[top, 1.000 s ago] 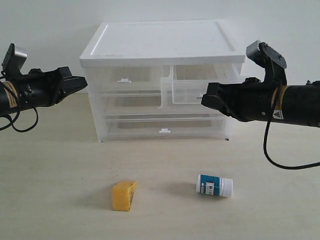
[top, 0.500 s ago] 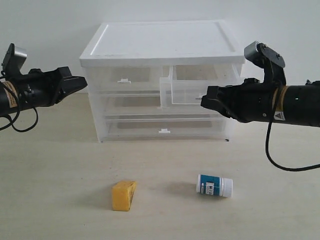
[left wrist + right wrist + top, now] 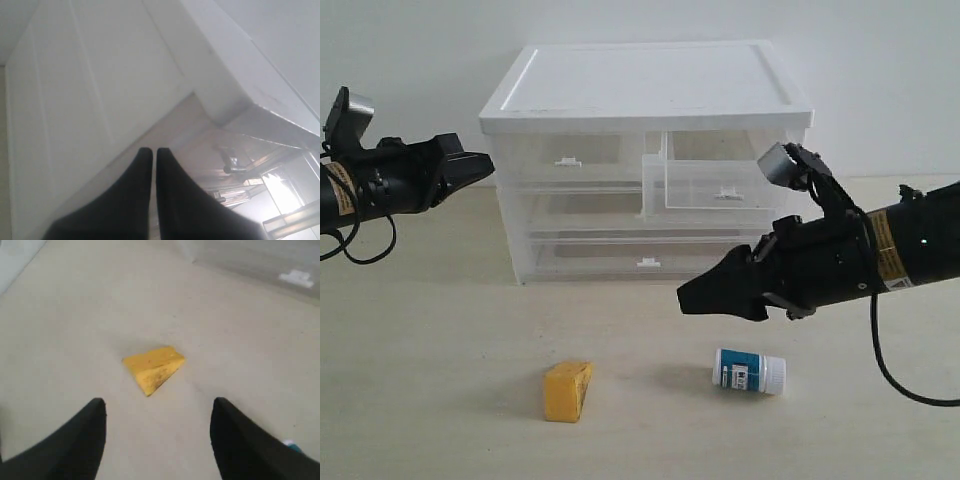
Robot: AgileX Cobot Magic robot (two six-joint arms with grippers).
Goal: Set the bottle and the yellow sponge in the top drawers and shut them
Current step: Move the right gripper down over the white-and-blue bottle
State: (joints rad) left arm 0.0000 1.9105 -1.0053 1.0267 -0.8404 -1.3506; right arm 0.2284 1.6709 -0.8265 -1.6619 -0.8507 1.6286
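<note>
- The right top drawer (image 3: 715,185) is pulled out and looks empty. The left top drawer (image 3: 570,150) is shut.
- The bottle (image 3: 748,371) lies on its side on the tabletop (image 3: 440,350), in front of the cabinet (image 3: 645,90). The yellow sponge (image 3: 566,390) lies to its left.
- The right hand (image 3: 157,407) is spread wide and empty, well above the tabletop.
- The left hand (image 3: 154,152) is pressed together, up beside the cabinet.
- Left to do: put both things in, then shut the drawers.

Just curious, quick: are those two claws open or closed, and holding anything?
Left gripper: closed, holding nothing.
Right gripper: open, holding nothing.
</note>
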